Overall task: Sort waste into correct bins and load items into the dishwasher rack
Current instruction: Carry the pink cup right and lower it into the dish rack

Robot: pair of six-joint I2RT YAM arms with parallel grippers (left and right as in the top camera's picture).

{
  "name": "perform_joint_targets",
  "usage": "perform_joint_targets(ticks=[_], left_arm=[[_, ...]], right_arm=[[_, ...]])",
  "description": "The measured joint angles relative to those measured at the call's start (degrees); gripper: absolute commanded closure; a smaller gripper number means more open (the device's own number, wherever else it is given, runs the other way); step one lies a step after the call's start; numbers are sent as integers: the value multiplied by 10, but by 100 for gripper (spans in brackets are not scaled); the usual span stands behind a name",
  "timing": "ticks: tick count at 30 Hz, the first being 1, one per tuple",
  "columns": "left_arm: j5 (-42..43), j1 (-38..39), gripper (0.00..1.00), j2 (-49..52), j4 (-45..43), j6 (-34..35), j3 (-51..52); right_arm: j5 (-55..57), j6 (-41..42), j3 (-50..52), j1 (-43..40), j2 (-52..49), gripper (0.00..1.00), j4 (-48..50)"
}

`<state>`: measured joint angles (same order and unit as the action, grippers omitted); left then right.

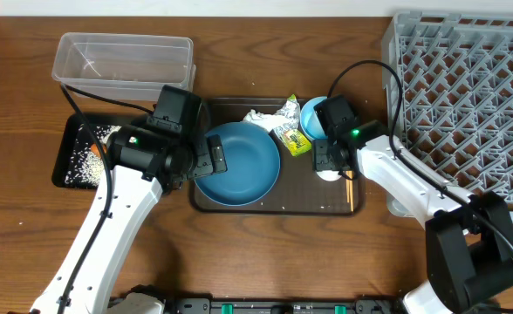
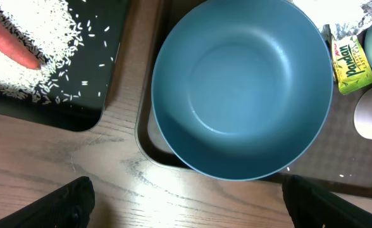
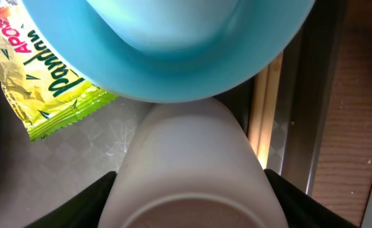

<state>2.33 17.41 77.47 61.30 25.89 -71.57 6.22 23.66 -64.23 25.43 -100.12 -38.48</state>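
White cup (image 3: pixel 192 145) sits flanked by the lowered right pincer (image 3: pixel 191 196).

A: How many things lie on the brown tray (image 1: pixel 318 201)?
B: One plate (image 1: pixel 236 163), one bowl (image 1: pixel 310 116), one cup (image 3: pixel 192 158), one wrapper (image 1: pixel 293 139), one tissue (image 1: pixel 261 118), two chopsticks (image 3: pixel 266 95).
A: And off that tray?
B: Left of it, one black tray (image 1: pixel 64 161) with one carrot (image 2: pixel 9 41) and rice (image 2: pixel 53 25) past counting; one tub (image 1: pixel 121 57). Right of it, one rack (image 1: pixel 466 96).

brown serving tray (image 1: pixel 313 194) mid-table | wooden table (image 1: pixel 265 262) beneath it
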Motion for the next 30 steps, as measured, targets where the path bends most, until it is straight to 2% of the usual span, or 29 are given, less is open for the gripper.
perform_joint_targets(ticks=[8,19,25,30], left_arm=[[0,0,2,0,0,0,0],[0,0,2,0,0,0,0],[0,0,2,0,0,0,0],[0,0,2,0,0,0,0]], right_arm=[[0,0,-22,0,24,40,-43],[-6,0,-125,-21,149,39,-141],[-5,-22,-170,-123,214,35,-189],[-9,-50,-184,-255,236,36,-196]])
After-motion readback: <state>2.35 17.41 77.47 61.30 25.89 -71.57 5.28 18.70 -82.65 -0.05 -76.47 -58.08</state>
